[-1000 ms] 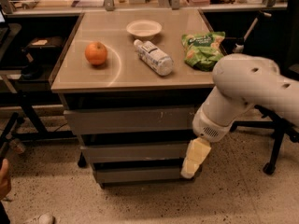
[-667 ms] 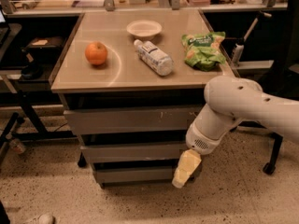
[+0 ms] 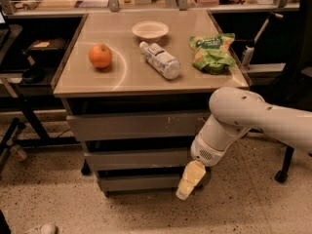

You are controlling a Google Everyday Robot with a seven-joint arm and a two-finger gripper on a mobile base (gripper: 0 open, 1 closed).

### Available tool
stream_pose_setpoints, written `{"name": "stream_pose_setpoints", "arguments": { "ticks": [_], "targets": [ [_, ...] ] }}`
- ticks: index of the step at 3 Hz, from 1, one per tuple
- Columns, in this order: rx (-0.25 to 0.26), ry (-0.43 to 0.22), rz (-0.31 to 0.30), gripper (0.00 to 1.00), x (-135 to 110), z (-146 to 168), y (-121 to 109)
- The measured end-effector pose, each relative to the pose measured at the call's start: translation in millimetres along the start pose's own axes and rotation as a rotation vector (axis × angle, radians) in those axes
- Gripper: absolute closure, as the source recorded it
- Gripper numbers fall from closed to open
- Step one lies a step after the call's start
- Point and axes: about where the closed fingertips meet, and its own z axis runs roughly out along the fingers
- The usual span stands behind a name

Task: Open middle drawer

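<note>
A grey cabinet has three stacked handleless drawers below its tabletop. The middle drawer has a plain grey front and looks closed, flush between the wider scratched top front and the narrow bottom front. My gripper, cream-coloured, hangs from the white arm at the cabinet's front right. It points down, in front of the right end of the bottom drawer, just below the middle drawer's front.
On the tabletop lie an orange, a white bowl, a plastic bottle on its side and a green chip bag. Black furniture stands left and right. A chair base wheel stands on the floor at the right.
The arm has swung left and lower. The gripper has moved leftwards across the front of the lower drawers. The drawers have not moved.
</note>
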Motion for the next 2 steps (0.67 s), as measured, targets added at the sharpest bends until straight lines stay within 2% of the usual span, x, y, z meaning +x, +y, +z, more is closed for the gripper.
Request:
{"name": "stream_pose_setpoints", "arguments": {
  "ticks": [1, 2],
  "targets": [
    [0.004, -0.033, -0.003, 0.0, -6.1, 17.0, -5.5],
    [0.024, -0.1, 0.0, 0.0, -24.6, 45.6, -34.0]
  ]
}}
